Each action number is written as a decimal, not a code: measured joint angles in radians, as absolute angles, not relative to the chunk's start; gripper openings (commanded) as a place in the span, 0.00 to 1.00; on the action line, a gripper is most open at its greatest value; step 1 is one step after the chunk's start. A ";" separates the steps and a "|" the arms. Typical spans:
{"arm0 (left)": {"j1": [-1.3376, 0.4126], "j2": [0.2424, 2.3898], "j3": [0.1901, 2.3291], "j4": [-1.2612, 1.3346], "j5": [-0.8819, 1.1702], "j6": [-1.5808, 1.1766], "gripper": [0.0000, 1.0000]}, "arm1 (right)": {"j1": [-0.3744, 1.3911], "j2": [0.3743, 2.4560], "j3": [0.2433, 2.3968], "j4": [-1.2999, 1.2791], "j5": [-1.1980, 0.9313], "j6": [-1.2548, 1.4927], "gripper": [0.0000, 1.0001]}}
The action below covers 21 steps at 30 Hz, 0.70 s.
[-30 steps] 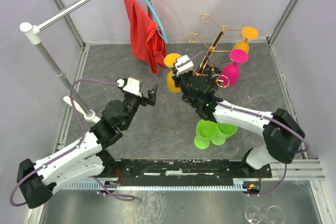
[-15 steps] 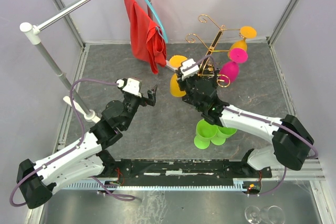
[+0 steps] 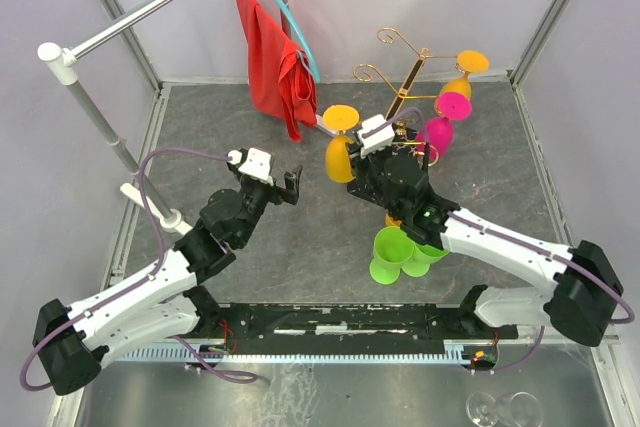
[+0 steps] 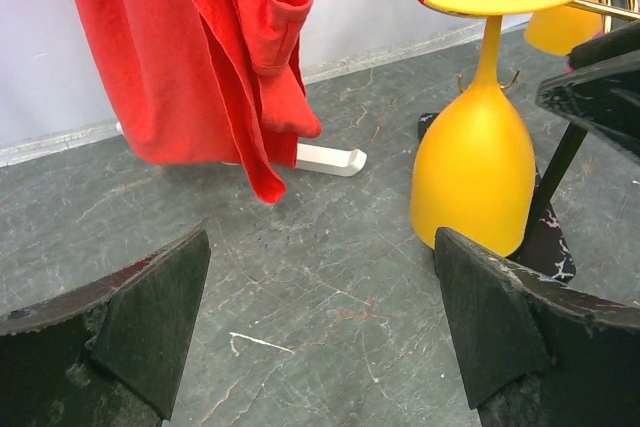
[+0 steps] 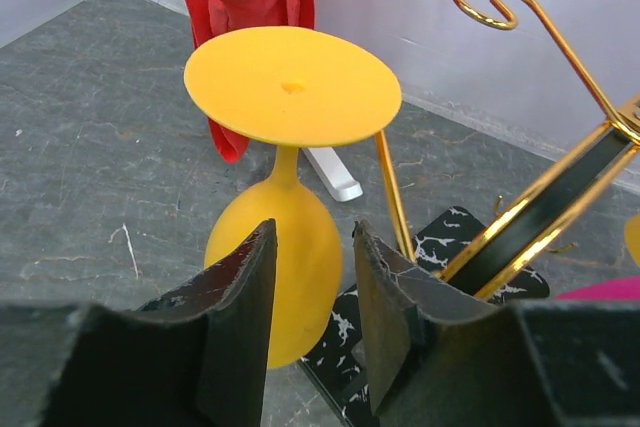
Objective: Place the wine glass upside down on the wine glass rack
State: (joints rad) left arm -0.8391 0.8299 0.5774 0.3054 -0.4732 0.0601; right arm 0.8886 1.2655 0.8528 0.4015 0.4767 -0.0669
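Note:
A yellow wine glass (image 3: 339, 155) hangs upside down at the left side of the gold wine glass rack (image 3: 405, 82), its foot on top against a gold arm. It shows in the right wrist view (image 5: 275, 247) and the left wrist view (image 4: 475, 172). My right gripper (image 3: 365, 152) is open and empty, just right of the glass. In its own view (image 5: 312, 247) the bowl lies beyond the fingertips, apart from them. My left gripper (image 3: 290, 185) is open and empty over the floor, left of the glass; in its own view (image 4: 320, 307) only floor lies between the jaws.
An orange glass (image 3: 466, 71) and a magenta glass (image 3: 440, 129) hang on the rack's right side. The rack's black marbled base (image 5: 450, 237) lies below my right gripper. Green cups (image 3: 400, 247) stand near my right arm. Red cloth (image 3: 275, 62) hangs on a blue hanger at the back.
My right gripper has drawn back to the right, away from the yellow glass. The glass has shifted slightly right and stays hanging. My left gripper has barely moved.

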 measured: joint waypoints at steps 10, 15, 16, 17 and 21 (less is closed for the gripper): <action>-0.839 0.831 0.580 0.273 -0.471 0.043 0.99 | 0.897 1.063 0.876 0.084 0.445 0.024 0.58; -0.839 0.862 0.590 0.242 -0.450 0.025 0.99 | 0.896 1.034 1.016 -0.154 0.450 0.081 0.58; -0.839 0.874 0.595 0.231 -0.443 0.019 0.99 | 0.896 1.035 1.052 -0.202 0.450 0.093 0.58; -0.839 0.883 0.599 0.224 -0.436 0.014 0.99 | 0.896 1.035 1.088 -0.249 0.453 0.106 0.57; -0.839 0.919 0.620 0.197 -0.396 0.006 0.99 | 0.896 1.047 1.240 -0.409 0.457 0.149 0.59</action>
